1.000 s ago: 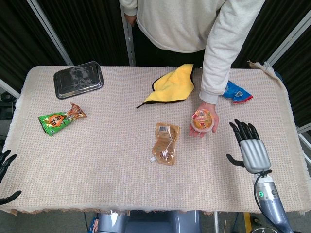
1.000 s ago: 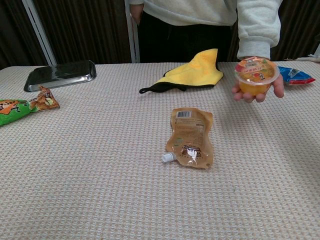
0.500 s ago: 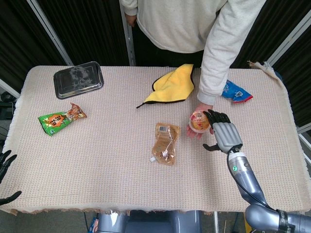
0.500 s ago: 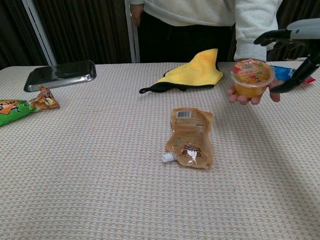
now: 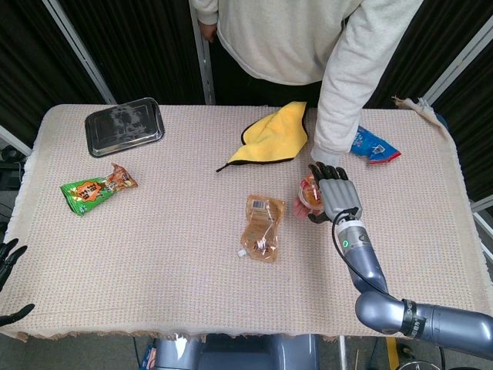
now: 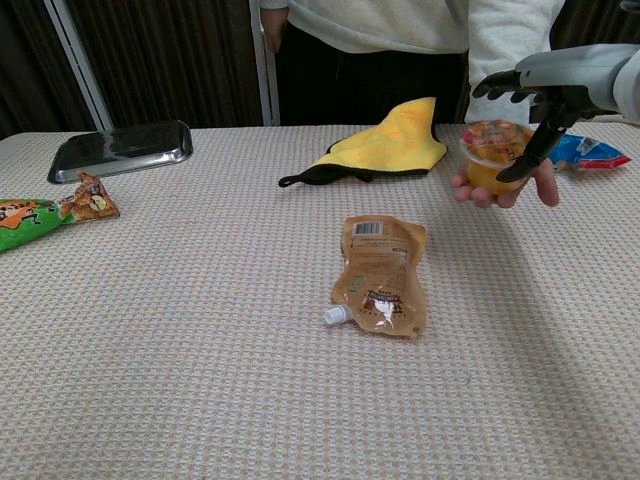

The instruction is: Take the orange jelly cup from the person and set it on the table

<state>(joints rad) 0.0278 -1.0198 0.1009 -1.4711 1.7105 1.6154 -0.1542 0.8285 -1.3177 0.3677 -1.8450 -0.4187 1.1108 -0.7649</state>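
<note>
Orange, translucent and topped with a printed foil lid, the small round jelly cup (image 6: 496,155) sits right of centre in both views, cradled from below in the person's bare hand (image 6: 500,190) and raised off the beige woven tablecloth (image 5: 169,231). The robot's right hand (image 5: 333,196), grey-backed with black fingers, is placed directly over and beside the cup. In the chest view its thumb (image 6: 528,150) hangs down across the cup's right side and its other fingers spread above the lid. Whether any finger actually touches the cup cannot be told; the fingers are apart and no grip on the cup is visible.

The left hand (image 5: 8,266) shows only as black fingertips at the lower left edge of the head view, spread and holding nothing.

Other items noted on the table:
- a tan spouted drink pouch (image 5: 263,227) lying flat at centre, just left of the cup;
- a yellow cloth with dark trim (image 5: 273,133) at upper centre, beside the person's sleeve;
- a blue snack packet (image 5: 371,146) at upper right;
- a rectangular shiny metal tray (image 5: 123,126) at upper left;
- a green and orange snack packet (image 5: 96,188) at the left, below the tray.
</note>
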